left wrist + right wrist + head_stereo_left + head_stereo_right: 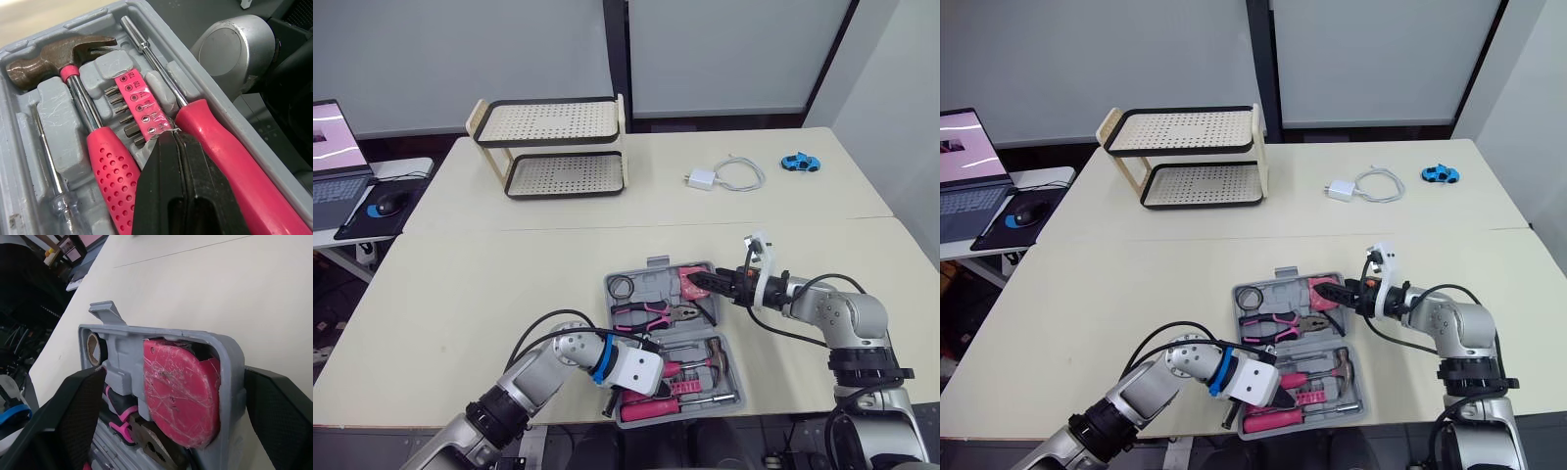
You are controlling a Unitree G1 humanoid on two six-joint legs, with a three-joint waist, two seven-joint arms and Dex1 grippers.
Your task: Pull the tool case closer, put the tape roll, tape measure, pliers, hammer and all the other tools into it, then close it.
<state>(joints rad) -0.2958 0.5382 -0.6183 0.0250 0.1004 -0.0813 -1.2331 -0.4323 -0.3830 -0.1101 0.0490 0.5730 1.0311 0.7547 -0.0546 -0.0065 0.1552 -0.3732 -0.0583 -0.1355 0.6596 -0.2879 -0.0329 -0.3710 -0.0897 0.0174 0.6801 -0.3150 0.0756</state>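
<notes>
Tool case [609, 304] lies open at the near table edge, with hammer [54, 54] and tape measure [178, 391] seated. Left gripper [173, 142] has its fingers together over the near half. Right gripper [697, 284] has its fingers apart, straddling the far-right corner. Packing appears complete; next, fold one half shut.

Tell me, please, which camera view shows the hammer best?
The left wrist view: the hammer lies close up in its slot in the tool case, brown head, steel shaft and pink grip all plain. The two eye views show it small, its grip partly hidden by the left arm.
</notes>
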